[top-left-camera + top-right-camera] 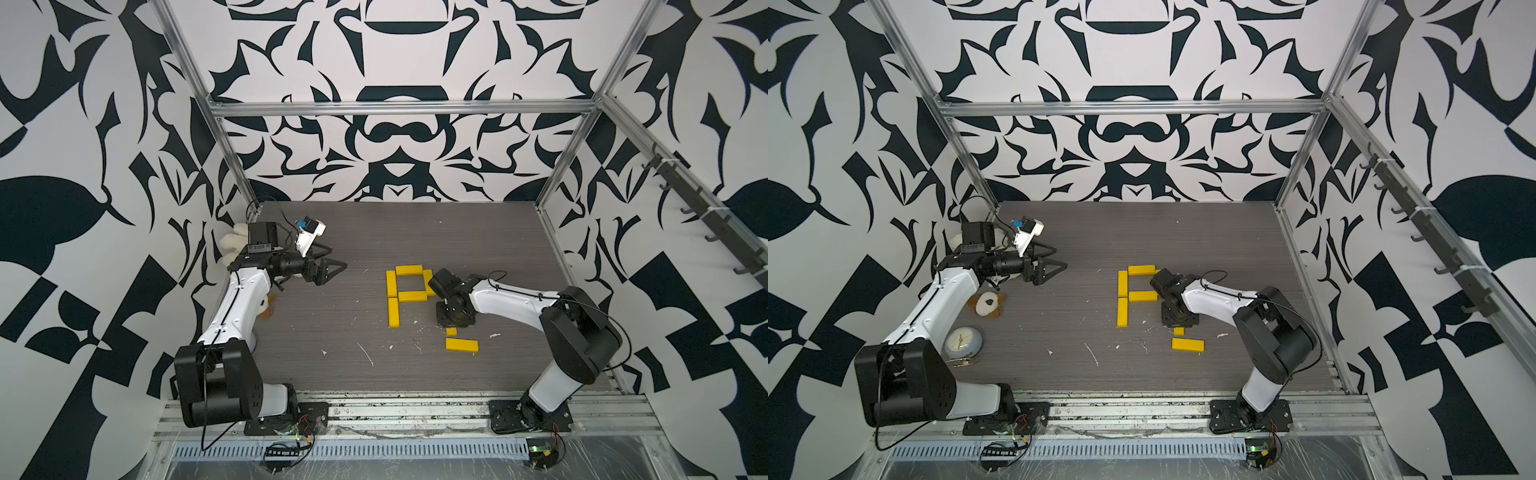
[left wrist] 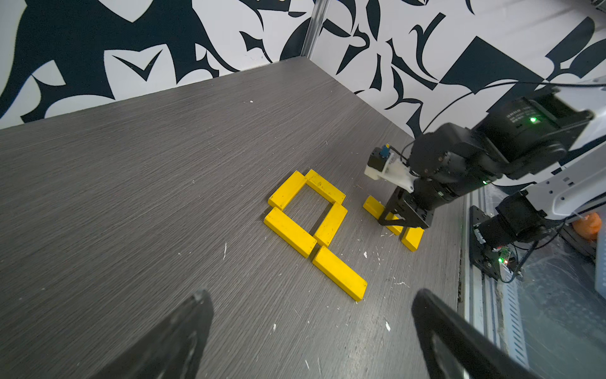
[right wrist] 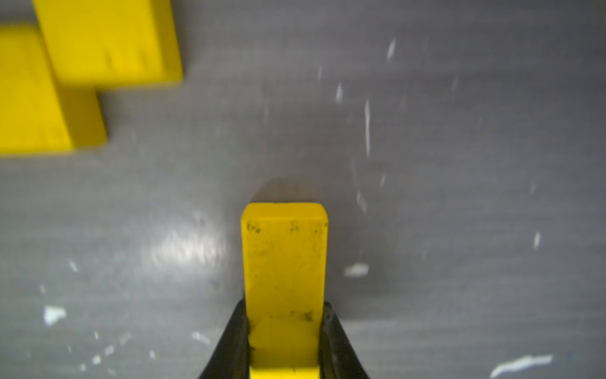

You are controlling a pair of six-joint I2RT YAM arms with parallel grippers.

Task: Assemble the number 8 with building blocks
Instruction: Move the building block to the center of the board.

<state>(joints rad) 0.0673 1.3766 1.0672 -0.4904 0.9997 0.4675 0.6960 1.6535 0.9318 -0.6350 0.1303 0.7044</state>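
Note:
Five yellow building blocks lie in a partial number 8 (image 1: 409, 291) at mid-table: a closed upper loop plus one lower-left upright (image 1: 393, 312), also seen in the left wrist view (image 2: 339, 272). My right gripper (image 3: 284, 328) points down just right of the figure and is shut on a sixth block (image 3: 284, 262), whose end shows in a top view (image 1: 451, 331). I cannot tell whether that block touches the table. A seventh block (image 1: 461, 345) lies loose in front of it. My left gripper (image 1: 334, 258) hovers open and empty at the far left.
A white plush toy (image 1: 230, 245) sits behind the left arm, with its head (image 1: 986, 305) and a small round clock (image 1: 963, 340) beside that arm. Aluminium frame posts and patterned walls close in the table. A metal rail (image 1: 395, 411) runs along the front edge.

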